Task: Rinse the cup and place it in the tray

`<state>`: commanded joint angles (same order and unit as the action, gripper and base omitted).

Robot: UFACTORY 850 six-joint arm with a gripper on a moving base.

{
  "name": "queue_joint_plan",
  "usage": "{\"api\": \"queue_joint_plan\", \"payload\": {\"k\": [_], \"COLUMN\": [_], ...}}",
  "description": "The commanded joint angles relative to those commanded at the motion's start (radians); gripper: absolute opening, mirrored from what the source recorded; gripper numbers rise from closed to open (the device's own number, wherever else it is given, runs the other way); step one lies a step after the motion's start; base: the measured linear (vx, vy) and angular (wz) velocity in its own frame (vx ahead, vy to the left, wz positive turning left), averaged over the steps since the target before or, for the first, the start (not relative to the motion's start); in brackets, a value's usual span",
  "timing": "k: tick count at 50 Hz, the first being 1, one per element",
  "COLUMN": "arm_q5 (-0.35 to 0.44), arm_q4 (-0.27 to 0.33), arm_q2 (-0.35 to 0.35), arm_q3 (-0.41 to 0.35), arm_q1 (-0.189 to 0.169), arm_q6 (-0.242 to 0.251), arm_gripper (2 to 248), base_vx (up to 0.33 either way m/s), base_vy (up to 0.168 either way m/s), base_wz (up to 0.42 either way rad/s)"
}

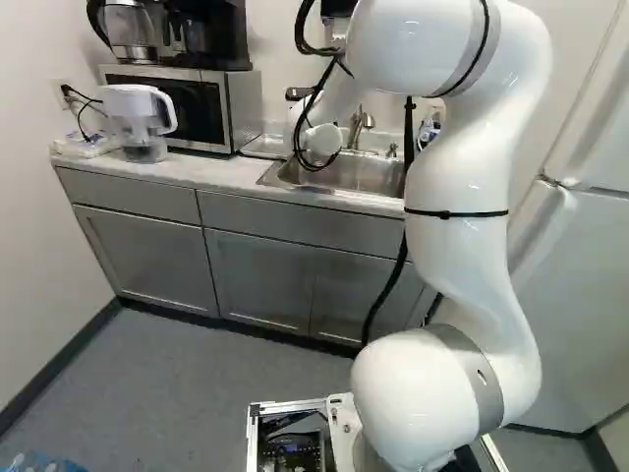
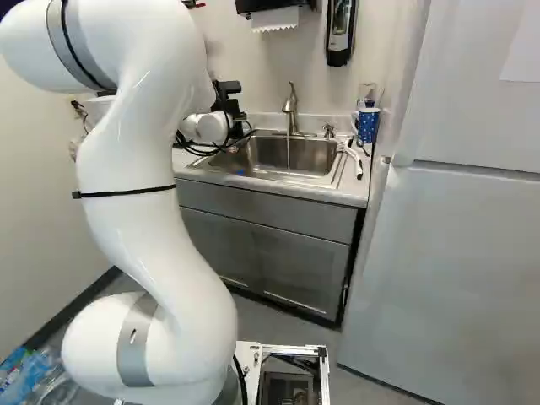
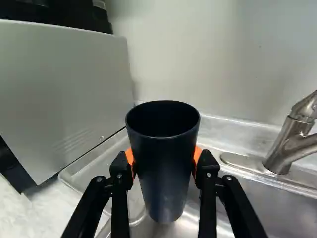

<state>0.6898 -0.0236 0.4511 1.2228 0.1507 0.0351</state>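
**Grasping a dark cup (image 3: pixel 166 168) near the left side of the sink (image 2: pixel 316 160)**

Facing a pale counter (image 1: pixel 216 177) with the sink let into it, a metal faucet (image 3: pixel 283 148) at the sink's back, and gray cabinets (image 1: pixel 260 280) below it. Looking over a gray floor (image 1: pixel 177 364) in front of the sink, between pale walls. Seeing a shallow tray (image 3: pixel 94 166) just left of the sink, then a microwave (image 1: pixel 231 108) with a coffee maker (image 1: pixel 221 39) on top, and a pitcher (image 1: pixel 138 113) farthest left of the sink. Spotting a blue cup with white dots (image 2: pixel 368 125) behind the sink's right corner and a white refrigerator (image 2: pixel 447 261) to its right.

Holding the dark cup upright in the claw (image 2: pixel 229 103), clasping it from 2 sides with the orange pads (image 3: pixel 130 157) of 2 fingers. Showing the mouth above the fingertips and the base down between the fingers, near the sink's edge beside the tray.
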Motion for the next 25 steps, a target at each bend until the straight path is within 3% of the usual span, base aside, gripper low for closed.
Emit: {"api": "queue_joint_plan", "payload": {"k": [25], "arm_q5": [0.0], "arm_q4": [0.0], "arm_q2": [0.081], "arm_q3": [0.101], "arm_q1": [0.052], "arm_q6": [0.0], "arm_gripper": [125], "base_vx": [0.0], "base_vy": [0.0], "base_wz": [0.0]}}
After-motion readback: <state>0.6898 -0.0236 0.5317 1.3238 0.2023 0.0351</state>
